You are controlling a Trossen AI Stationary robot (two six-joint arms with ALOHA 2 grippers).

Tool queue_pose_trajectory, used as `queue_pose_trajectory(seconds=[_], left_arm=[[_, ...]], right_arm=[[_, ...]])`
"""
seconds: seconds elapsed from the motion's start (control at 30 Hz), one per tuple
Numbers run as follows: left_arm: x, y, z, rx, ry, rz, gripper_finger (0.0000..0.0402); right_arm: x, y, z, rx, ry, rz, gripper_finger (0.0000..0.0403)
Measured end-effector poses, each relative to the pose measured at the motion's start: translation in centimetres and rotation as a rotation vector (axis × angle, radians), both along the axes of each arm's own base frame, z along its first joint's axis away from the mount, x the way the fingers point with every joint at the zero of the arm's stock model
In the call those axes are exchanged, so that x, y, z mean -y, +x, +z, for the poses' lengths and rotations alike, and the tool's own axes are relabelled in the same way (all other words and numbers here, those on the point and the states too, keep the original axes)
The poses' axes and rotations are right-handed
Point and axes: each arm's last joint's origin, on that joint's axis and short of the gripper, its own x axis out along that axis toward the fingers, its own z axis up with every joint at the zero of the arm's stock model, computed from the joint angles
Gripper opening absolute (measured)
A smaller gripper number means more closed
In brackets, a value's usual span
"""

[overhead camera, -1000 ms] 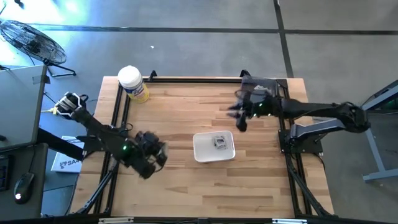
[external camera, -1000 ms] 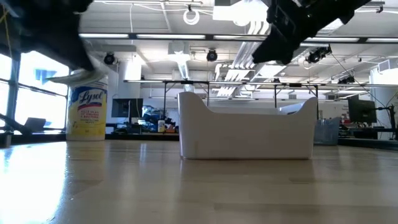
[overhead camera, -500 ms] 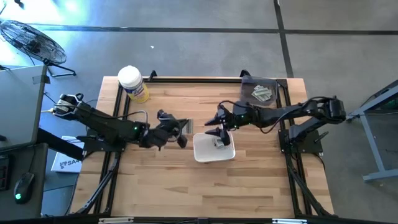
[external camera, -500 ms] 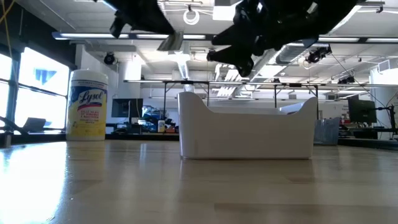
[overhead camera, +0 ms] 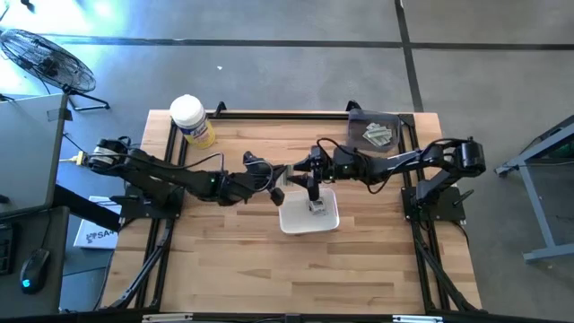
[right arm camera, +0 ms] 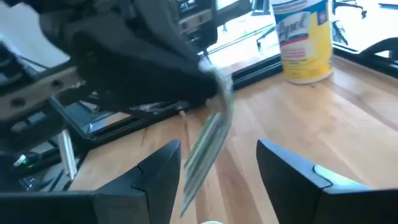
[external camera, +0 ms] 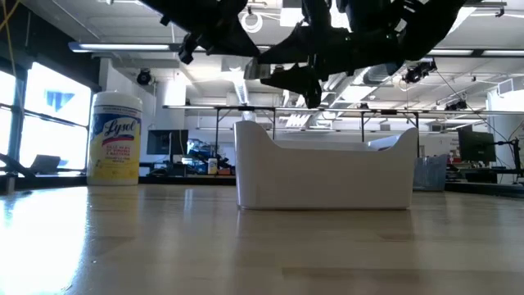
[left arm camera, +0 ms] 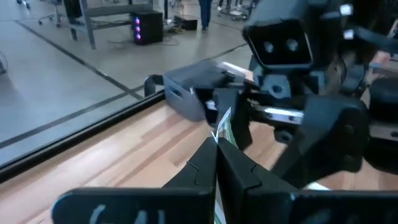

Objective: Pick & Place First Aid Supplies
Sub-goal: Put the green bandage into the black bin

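My left gripper (overhead camera: 274,185) reaches in from the table's left and is shut on a narrow pale greenish strip packet (left arm camera: 223,126), one of the first aid supplies, in the air over the far left corner of the white tray (overhead camera: 294,220). My right gripper (overhead camera: 309,179) faces it from the right, open. Its two fingers stand either side of the strip's free part (right arm camera: 206,146), and I cannot tell whether they touch it. A square white packet with dark print (overhead camera: 317,206) lies flat in the tray. My left gripper pinches one end of the strip (left arm camera: 217,138) between its two fingertips. The fingers come nearly level from the table's left and lie along the strip. The rest of the strip sticks out past the fingertips toward my right gripper, lifted clear of tray and table.
A dark bin (overhead camera: 377,133) with more packets sits at the far right corner. The yellow canister with a white lid (overhead camera: 191,121) stands at the far left. Bare wood lies in front of the tray, toward the near edge.
My left gripper has swung from the near left of the table toward the right and far edge and risen, carrying the strip to the tray's far left corner. My right gripper has come from the bin toward the left and down, and now faces the strip.
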Motion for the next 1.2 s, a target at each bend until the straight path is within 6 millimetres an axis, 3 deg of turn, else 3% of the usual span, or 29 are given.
queue_pose_trajectory(seconds=[0.27, 0.63, 0.83, 0.97, 1.2], left_arm=[[-0.3, 0.3, -0.1, 0.002, 0.016, 0.005, 0.0001], [-1.1, 0.5, 0.5, 0.036, 0.052, 0.032, 0.0001], [-1.4, 0.6, 0.4, 0.015, 0.067, -0.004, 0.0003], [-1.7, 0.5, 0.2, -0.037, 0.109, 0.016, 0.0039], [-2.3, -1.5, 1.0, -0.167, 0.204, 0.188, 0.0149]], right_arm=[[0.6, 0.0, -0.1, -0.002, 0.001, -0.02, 0.0182], [0.7, 0.0, 0.5, 0.06, -0.065, -0.047, 0.0011], [0.8, 0.0, 0.4, 0.052, -0.074, -0.055, 0.0008], [0.7, 0.0, 0.4, 0.05, -0.082, -0.038, 0.0005], [0.5, -0.2, 0.1, -0.006, -0.054, 0.023, 0.0004]])
